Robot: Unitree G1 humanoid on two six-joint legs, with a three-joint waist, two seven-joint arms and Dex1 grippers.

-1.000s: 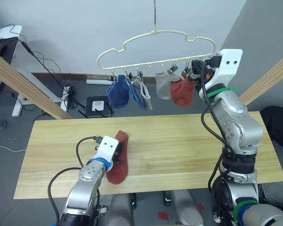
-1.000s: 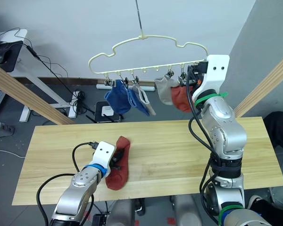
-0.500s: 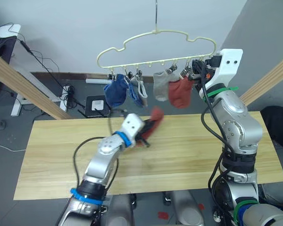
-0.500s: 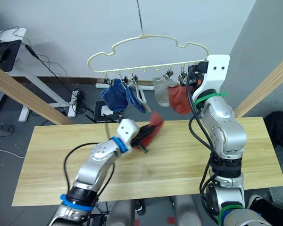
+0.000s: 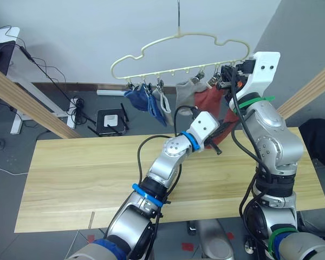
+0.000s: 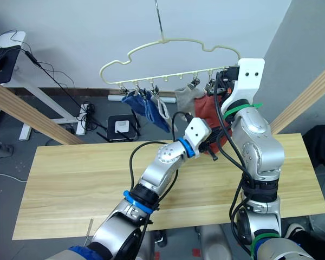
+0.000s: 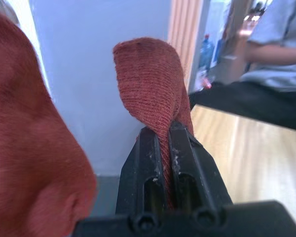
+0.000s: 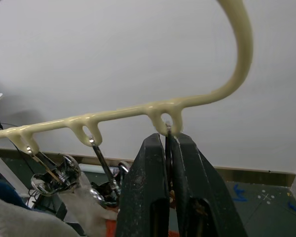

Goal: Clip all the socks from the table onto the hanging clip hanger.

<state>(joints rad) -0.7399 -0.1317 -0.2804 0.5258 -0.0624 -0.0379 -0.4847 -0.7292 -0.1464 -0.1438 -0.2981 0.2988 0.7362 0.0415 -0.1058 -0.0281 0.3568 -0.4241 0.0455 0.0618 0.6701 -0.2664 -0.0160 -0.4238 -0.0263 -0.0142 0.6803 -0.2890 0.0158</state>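
Observation:
The cream clip hanger [image 5: 179,37] hangs by its hook above the far side of the table [image 5: 70,173]. Blue socks [image 5: 138,98], a light grey sock [image 5: 187,95] and a rust red sock [image 5: 210,100] dangle from its clips. My left gripper [image 5: 221,131] is raised under the hanger's right end, shut on a second rust red sock [image 7: 155,79], close beside the hung red sock [image 7: 29,138]. My right gripper [image 8: 166,140] is shut on the metal end clip [image 8: 166,129] at the hanger's right end [image 5: 227,76].
Thick wooden poles slant up at the left [image 5: 27,97] and right [image 5: 309,92] of the table. Cables and a small black-and-white device [image 5: 112,120] lie on the floor behind it. A seated person [image 7: 271,39] is beyond the table's right side.
My left arm has lifted the rust red sock off the table and carried it up and right to the hanger's right end. The right gripper has stayed on the end clip.

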